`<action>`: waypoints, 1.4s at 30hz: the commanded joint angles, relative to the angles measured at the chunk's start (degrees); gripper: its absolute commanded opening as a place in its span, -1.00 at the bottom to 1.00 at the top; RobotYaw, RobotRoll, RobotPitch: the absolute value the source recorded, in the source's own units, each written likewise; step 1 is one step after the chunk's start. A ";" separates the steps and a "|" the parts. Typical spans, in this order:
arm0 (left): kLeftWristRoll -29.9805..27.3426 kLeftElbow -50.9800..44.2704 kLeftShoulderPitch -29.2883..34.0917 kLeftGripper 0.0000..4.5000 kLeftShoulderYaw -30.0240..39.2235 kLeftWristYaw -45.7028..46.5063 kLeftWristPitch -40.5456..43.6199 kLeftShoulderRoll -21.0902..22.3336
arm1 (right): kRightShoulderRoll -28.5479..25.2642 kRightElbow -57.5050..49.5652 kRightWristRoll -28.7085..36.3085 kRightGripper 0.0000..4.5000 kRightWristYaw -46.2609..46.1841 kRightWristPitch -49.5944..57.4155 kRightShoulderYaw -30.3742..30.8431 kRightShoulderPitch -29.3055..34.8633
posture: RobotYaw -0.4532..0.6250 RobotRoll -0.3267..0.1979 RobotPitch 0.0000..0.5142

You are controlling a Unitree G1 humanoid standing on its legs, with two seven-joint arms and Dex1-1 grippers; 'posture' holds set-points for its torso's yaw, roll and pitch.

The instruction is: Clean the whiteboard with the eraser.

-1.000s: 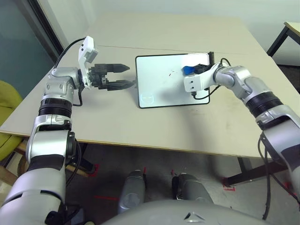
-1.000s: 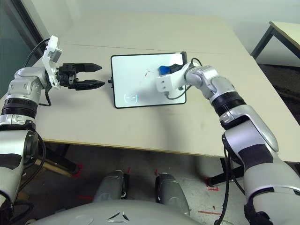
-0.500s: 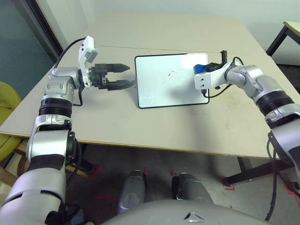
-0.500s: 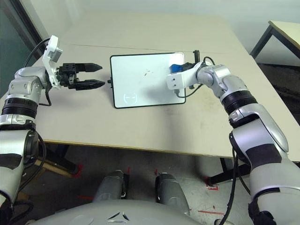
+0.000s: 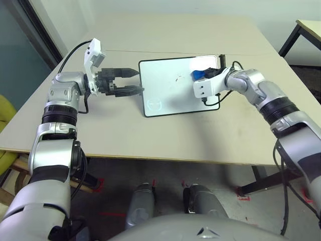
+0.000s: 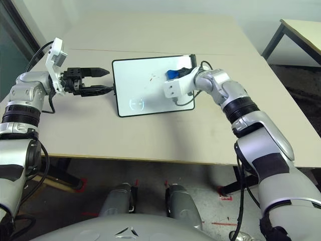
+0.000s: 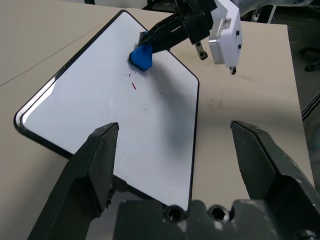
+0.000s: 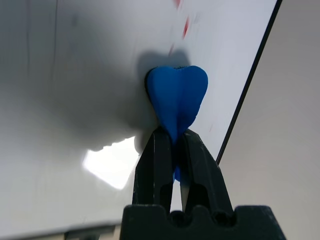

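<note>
The whiteboard [image 5: 168,88] is held up above the table, with a few small red marks [image 7: 133,85] near its middle and a faint circle [image 5: 154,105] at its near left corner. My right gripper [image 8: 172,134] is shut on the blue eraser [image 5: 199,75], pressing it onto the board's far right part, just right of the red marks. The eraser [image 8: 177,96] sticks out past the fingertips. My left gripper [image 5: 138,81] stands open at the board's left edge, its fingers [image 7: 95,165] wide apart with nothing between them.
The beige table [image 5: 150,130] has bare room in front of and behind the board. A second table [image 5: 308,27] stands at the far right. A black cable [image 5: 213,102] from my right wrist hangs over the board's right edge.
The right gripper swept the eraser to the board's right edge, then back left toward the red marks. The left arm has stayed put. The camera has shifted slightly.
</note>
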 commanded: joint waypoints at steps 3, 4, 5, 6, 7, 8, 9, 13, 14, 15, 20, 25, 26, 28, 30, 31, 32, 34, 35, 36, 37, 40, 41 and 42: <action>0.42 -0.52 -0.39 1.00 -0.19 0.30 0.11 0.08 | 1.66 -1.64 -1.03 -1.00 0.82 0.13 1.38 -0.09 | 0.14 0.25 -0.96; 0.40 -0.56 -0.34 1.00 -0.16 0.29 0.11 0.13 | 1.98 -1.91 -1.31 -1.00 0.87 0.04 1.63 0.08 | 0.14 0.25 -0.96; 0.39 -0.59 -0.31 1.00 -0.13 0.30 0.12 0.17 | 2.24 -2.18 -1.53 -1.00 0.92 -0.07 1.84 0.26 | 0.14 0.25 -0.96; 0.37 -0.58 -0.29 1.00 -0.10 0.28 0.11 0.22 | 2.45 -2.46 -1.69 -1.00 1.03 -0.13 2.03 0.44 | 0.14 0.25 -0.96; 0.38 -0.56 -0.28 1.00 -0.08 0.29 0.09 0.25 | 2.65 -2.82 -1.89 -1.00 1.14 -0.25 2.28 0.65 | 0.15 0.25 -0.97; 0.38 -0.53 -0.27 1.00 -0.06 0.30 0.06 0.29 | 2.85 -3.25 -2.03 -1.00 1.29 -0.32 2.55 0.90 | 0.15 0.25 -0.97; 0.39 -0.51 -0.27 1.00 -0.05 0.31 0.04 0.31 | 3.01 -3.63 -2.16 -1.00 1.42 -0.35 2.78 1.11 | 0.15 0.25 -0.97; 0.39 -0.53 -0.25 1.00 -0.05 0.39 0.01 0.30 | 3.47 -4.39 -2.68 -1.00 1.56 -0.46 3.49 1.72 | 0.15 0.25 -0.97; 0.38 -0.53 -0.25 1.00 -0.04 0.39 0.00 0.29 | 3.56 -4.47 -2.75 -1.00 1.57 -0.47 3.59 1.84 | 0.15 0.25 -0.97; 0.38 -0.52 -0.25 1.00 -0.04 0.37 -0.01 0.30 | 3.64 -4.55 -2.90 -1.00 1.59 -0.58 3.71 1.93 | 0.15 0.25 -0.97; 0.39 -0.44 -0.25 1.00 -0.03 0.34 -0.10 0.32 | 3.70 -3.94 -3.13 -1.00 1.36 -0.92 3.82 1.96 | 0.15 0.25 -0.97; 0.39 -0.39 -0.31 1.00 0.00 0.39 -0.11 0.32 | 2.67 -0.79 -3.66 -1.00 0.50 -0.52 3.51 0.93 | 0.15 0.25 -0.96; 0.39 -0.39 -0.33 1.00 0.01 0.37 -0.08 0.34 | 2.48 -0.39 -3.87 -1.00 0.36 -0.46 3.56 0.73 | 0.15 0.25 -0.96; 0.40 -0.35 -0.36 1.00 0.02 0.37 -0.11 0.40 | 1.79 1.11 -3.83 -1.00 -0.10 -0.35 3.18 -0.02 | 0.14 0.25 -0.96; 0.41 -0.31 -0.38 1.00 0.02 0.35 -0.10 0.42 | 1.22 2.28 -4.03 -1.00 -0.72 -0.16 3.09 -0.67 | 0.14 0.25 -0.96; 0.42 -0.29 -0.39 1.00 0.01 0.34 -0.12 0.43 | 1.01 2.87 -4.03 -1.00 -0.98 -0.09 3.05 -0.94 | 0.14 0.25 -0.96; 0.43 -0.24 -0.42 1.00 0.00 0.34 -0.14 0.43 | 0.77 3.45 -4.16 -1.00 -1.38 -0.12 3.11 -1.23 | 0.14 0.25 -0.96; 0.46 -0.15 -0.49 1.00 -0.02 0.34 -0.18 0.44 | 0.32 4.30 -4.19 -1.00 -1.87 -0.27 3.16 -1.59 | 0.14 0.25 -0.95; 0.47 -0.10 -0.51 1.00 -0.02 0.32 -0.20 0.47 | 0.16 4.56 -4.16 -1.00 -2.00 -0.34 3.17 -1.68 | 0.14 0.25 -0.95; 0.49 -0.06 -0.56 1.00 -0.04 0.30 -0.22 0.49 | -0.25 4.87 -4.17 -1.00 -2.18 -0.40 3.11 -1.75 | 0.14 0.25 -0.95; 0.52 -0.01 -0.63 1.00 -0.05 0.31 -0.21 0.49 | -0.76 5.21 -4.13 -1.00 -2.35 -0.49 3.00 -1.79 | 0.14 0.25 -0.95; 0.56 0.10 -0.74 1.00 -0.07 0.30 -0.23 0.52 | -1.91 5.74 -4.05 -1.00 -2.72 -0.55 2.83 -1.79 | 0.13 0.25 -0.95; 0.56 0.13 -0.76 1.00 -0.07 0.30 -0.24 0.52 | -2.26 5.85 -3.96 -1.00 -2.80 -0.54 2.77 -1.79 | 0.13 0.25 -0.95; 0.57 0.15 -0.76 1.00 -0.08 0.30 -0.25 0.51 | -2.49 5.91 -3.85 -1.00 -2.84 -0.55 2.74 -1.78 | 0.13 0.25 -0.95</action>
